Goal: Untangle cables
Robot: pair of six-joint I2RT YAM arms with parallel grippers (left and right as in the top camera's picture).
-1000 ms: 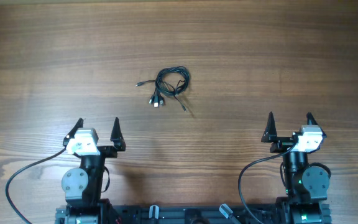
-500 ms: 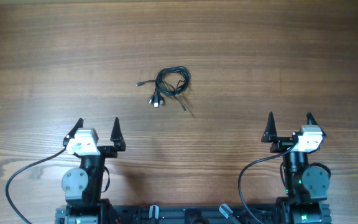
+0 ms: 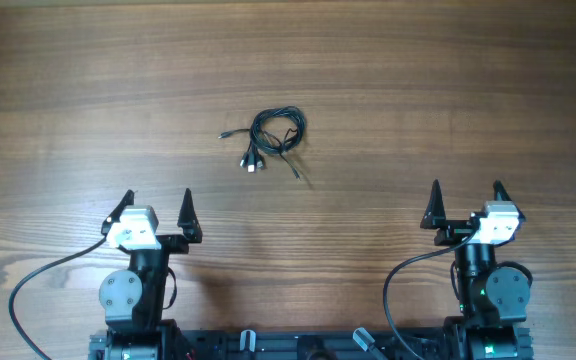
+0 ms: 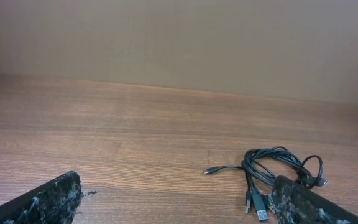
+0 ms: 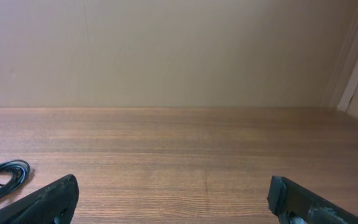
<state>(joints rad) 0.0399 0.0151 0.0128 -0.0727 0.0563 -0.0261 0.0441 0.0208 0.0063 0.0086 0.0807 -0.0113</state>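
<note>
Overhead view: we see one wooden table (image 3: 448,70), two arms (image 3: 133,290) at its near edge, and one knot of cables (image 3: 274,134) lying on the bare wood. The knot is a little left of the table's middle, nearer the left gripper (image 3: 158,194) than the right gripper (image 3: 466,185) and well apart from both. We count one coiled loop in the knot and five loose ends leaving it: one thin plug pointing left, three plugs side by side at the lower left, and one thin tail at the lower right. How many separate cords make up the loop we cannot tell. Each gripper has two black pointed fingers (image 3: 187,205), four in all; both pairs stand spread wide with nothing between them. Two thicker black wires (image 3: 28,285) curve from the arm bases, one per arm.

Left wrist view: the cables (image 4: 278,168) sit at lower right, partly behind the finger on that side, with two of the three grouped plugs just beside it, one tipped blue.

Right wrist view: only a sliver of the cables (image 5: 5,174) shows at the left edge, and one plain beige wall (image 5: 166,50) closes the table's far side
</note>
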